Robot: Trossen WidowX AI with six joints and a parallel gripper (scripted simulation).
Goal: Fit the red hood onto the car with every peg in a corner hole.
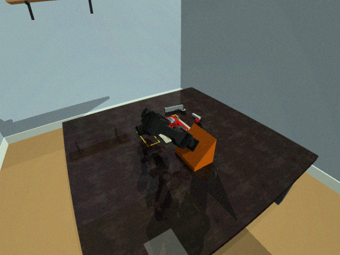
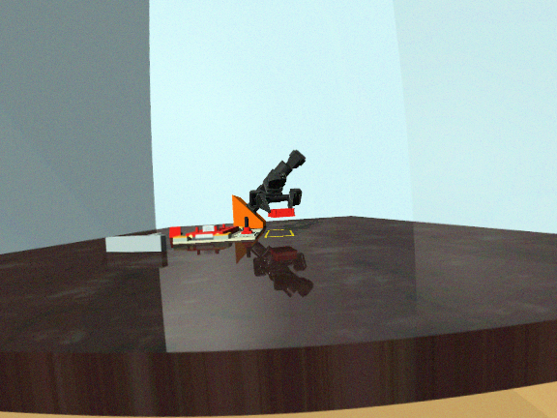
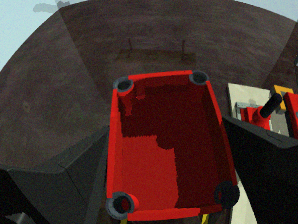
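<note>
The red hood (image 2: 281, 213) (image 3: 150, 170) hangs above the table (image 1: 118, 183) (image 2: 290, 310), well apart from the chassis (image 1: 180, 124) (image 2: 205, 234).

The arm (image 1: 166, 127) (image 2: 278, 176) is matte black, with blocky joints and angular dark-grey fingers.

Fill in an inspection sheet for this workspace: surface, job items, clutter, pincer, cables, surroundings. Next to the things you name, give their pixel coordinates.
Surface: dark table (image 1: 118, 183) (image 2: 338, 310), glossy, with a yellow outline (image 1: 149, 146) (image 2: 279, 236) marked on it.
Job items: red hood (image 2: 281, 213) (image 3: 150, 165) raised above the table, not on the car; red chassis (image 1: 180, 125) (image 2: 198, 234) beside the outline.
Clutter: orange wedge (image 1: 200, 147) (image 2: 244, 215) near the chassis; pale grey bar (image 1: 173, 108) (image 2: 132, 244) past it. Their purpose is unclear.
Pincer: black pincer (image 2: 281, 205) (image 3: 167, 150) shut on the hood, a finger along each side.
Cables: nothing seen.
Surroundings: pale blue wall (image 1: 88, 53) (image 2: 290, 97), grey wall (image 1: 260, 59) (image 2: 73, 121), tan floor (image 1: 32, 189), wooden shelf (image 1: 29, 1) on black brackets (image 1: 30, 12).
</note>
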